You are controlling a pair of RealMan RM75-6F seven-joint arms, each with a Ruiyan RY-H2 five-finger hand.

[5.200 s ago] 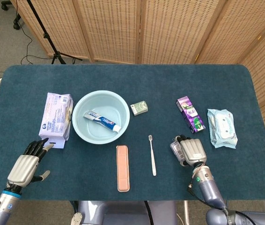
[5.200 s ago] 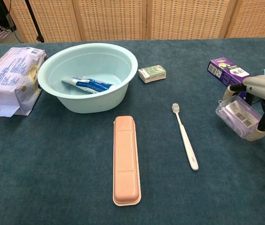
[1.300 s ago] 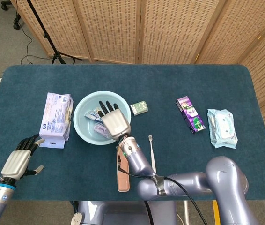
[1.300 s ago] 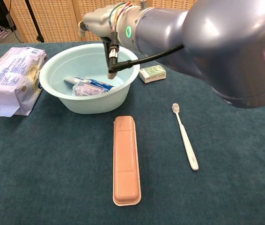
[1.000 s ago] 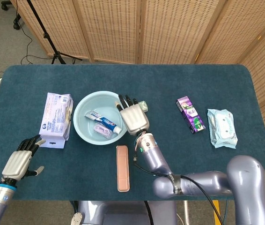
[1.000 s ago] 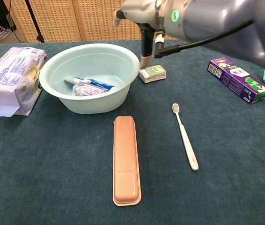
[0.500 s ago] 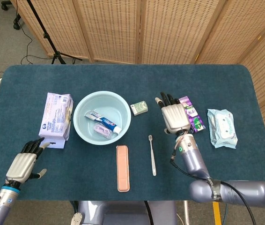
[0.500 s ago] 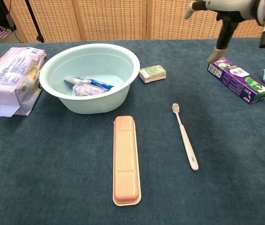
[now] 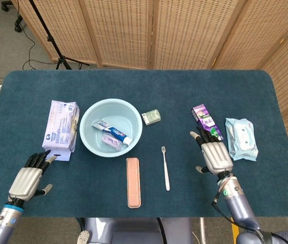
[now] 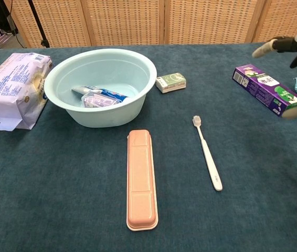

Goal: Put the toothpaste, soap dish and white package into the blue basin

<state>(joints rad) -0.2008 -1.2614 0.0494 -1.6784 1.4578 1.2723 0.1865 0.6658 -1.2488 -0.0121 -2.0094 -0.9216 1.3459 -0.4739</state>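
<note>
The blue basin (image 9: 84, 118) (image 10: 106, 116) stands left of centre. In it lie the toothpaste (image 9: 111, 130) (image 10: 100, 93) and the clear soap dish (image 9: 112, 140) (image 10: 97, 101). The white package (image 9: 61, 124) (image 10: 9, 86) lies on the cloth just left of the basin. My left hand (image 9: 28, 181) hovers near the front left, holding nothing, its fingertips close to the package's near corner. My right hand (image 9: 214, 154) (image 10: 296, 48) is open and empty at the right, beside a purple box.
A pink toothbrush case (image 9: 133, 182) (image 10: 141, 178) and a white toothbrush (image 9: 165, 169) (image 10: 207, 153) lie in front of the basin. A small green box (image 9: 152, 117) (image 10: 170, 82), a purple box (image 9: 204, 121) (image 10: 266, 88) and a wipes pack (image 9: 241, 138) lie to the right.
My right hand carried the soap dish from the right into the basin, let it go there, and swung back empty to the right. The left hand barely shifted.
</note>
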